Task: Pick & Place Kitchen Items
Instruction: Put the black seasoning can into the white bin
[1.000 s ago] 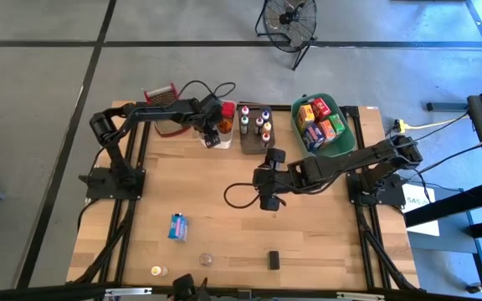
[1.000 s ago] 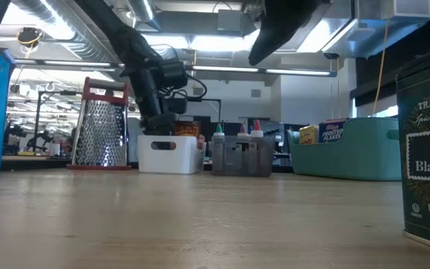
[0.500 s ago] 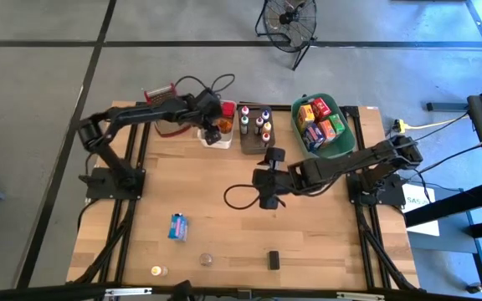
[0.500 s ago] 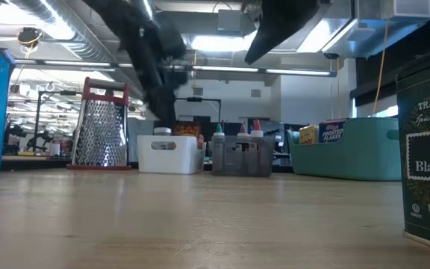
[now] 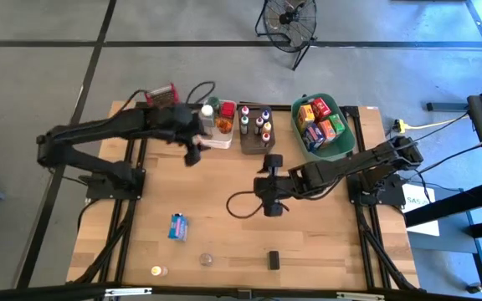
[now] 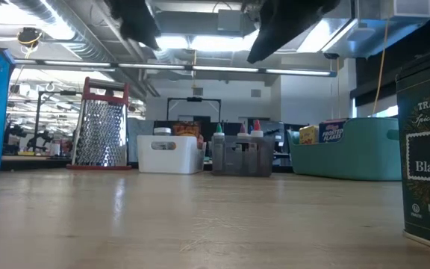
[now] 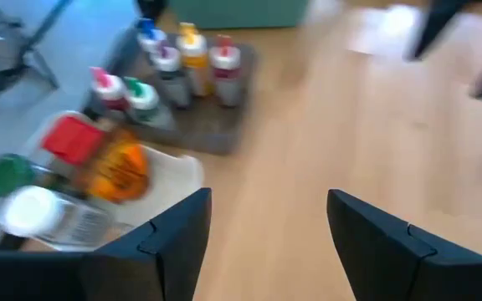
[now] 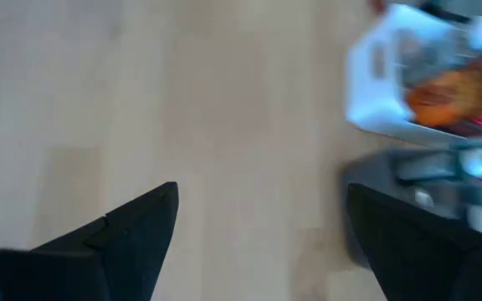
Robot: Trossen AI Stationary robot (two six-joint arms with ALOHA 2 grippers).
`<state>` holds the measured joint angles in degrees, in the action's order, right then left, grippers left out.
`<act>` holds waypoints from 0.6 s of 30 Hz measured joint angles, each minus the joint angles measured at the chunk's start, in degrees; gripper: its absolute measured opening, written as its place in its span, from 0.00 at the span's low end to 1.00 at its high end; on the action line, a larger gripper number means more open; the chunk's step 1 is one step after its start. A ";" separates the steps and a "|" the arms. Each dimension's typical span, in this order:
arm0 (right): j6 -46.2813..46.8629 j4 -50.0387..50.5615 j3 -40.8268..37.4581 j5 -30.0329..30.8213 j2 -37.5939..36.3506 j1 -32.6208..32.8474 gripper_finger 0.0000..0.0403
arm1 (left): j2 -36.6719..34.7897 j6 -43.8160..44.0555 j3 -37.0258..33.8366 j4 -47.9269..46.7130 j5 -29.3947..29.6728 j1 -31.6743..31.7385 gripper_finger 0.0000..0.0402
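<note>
Four kitchen items lie loose along the near edge of the tabletop (image 5: 325, 234), at about 6 to 7 o'clock from its middle: a blue box (image 5: 177, 226), a small capped jar (image 5: 156, 271), a clear round jar (image 5: 207, 260) and a dark tin (image 5: 274, 260). The box looks like light card that would crush under a hard pinch, so its narrow sides are the place to grip. The jars are probably rigid, smooth and apt to roll; the body below the cap suits them. The tin seems stiff and the heaviest.

The left tool (image 5: 192, 153) hangs at 11 o'clock, just off the white bin (image 5: 218, 143), its fingers parted and empty. The right tool (image 5: 273, 206) hovers near the centre, spread wide with nothing in it.

The grey rack (image 5: 257, 150) of bottles, the green bin (image 5: 341, 144) and the grater (image 5: 161, 94) line the far edge at 12 o'clock, well apart from the loose items. A cable (image 5: 241, 205) loops beside the right tool and could snag a reach
</note>
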<state>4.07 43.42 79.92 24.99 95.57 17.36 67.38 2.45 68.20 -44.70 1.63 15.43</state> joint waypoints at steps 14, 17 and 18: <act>-3.25 -2.27 0.00 -7.71 0.00 3.00 0.86 | -9.70 18.66 -11.11 -2.58 22.13 -30.93 0.58; -2.11 -2.25 0.00 -7.69 0.00 3.00 0.86 | -10.04 21.99 -13.17 -2.78 22.94 -35.83 0.58; -1.85 -2.24 0.00 -7.69 0.00 3.00 0.86 | -10.01 22.81 -13.56 -2.77 23.12 -37.25 0.58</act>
<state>2.23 41.18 79.92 17.30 95.57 20.36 57.37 25.26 54.64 -47.47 24.75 -21.82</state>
